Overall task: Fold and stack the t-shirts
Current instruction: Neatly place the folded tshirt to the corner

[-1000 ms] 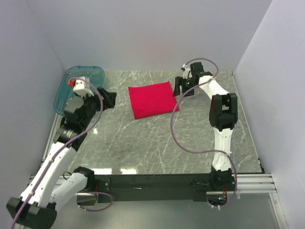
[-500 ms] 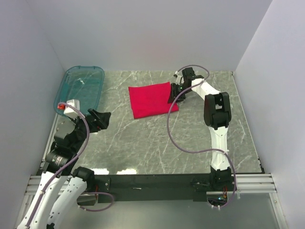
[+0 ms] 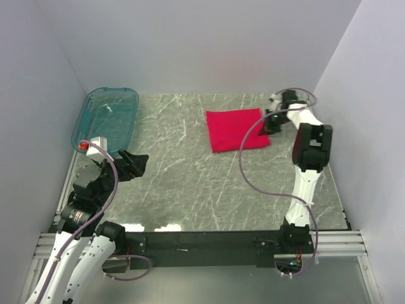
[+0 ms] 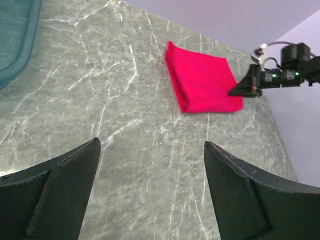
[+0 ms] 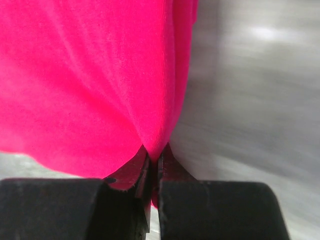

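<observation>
My right tool (image 5: 153, 167) is pinched shut on the right edge of the shirt (image 3: 237, 130). The shirt lies folded into a flat red rectangle at the far right of the worktop (image 3: 190, 183), well apart from the tub (image 3: 107, 117). My left tool (image 4: 151, 145) hangs wide and empty at the near left. The cloth looks soft, light and limp. I judge it will sag and unfold if lifted by one edge, so a folded edge, all layers together, is the place to grip. How many layers I hold is hidden, no neck label shows, and the worktop in my right wrist view is blurred.
</observation>
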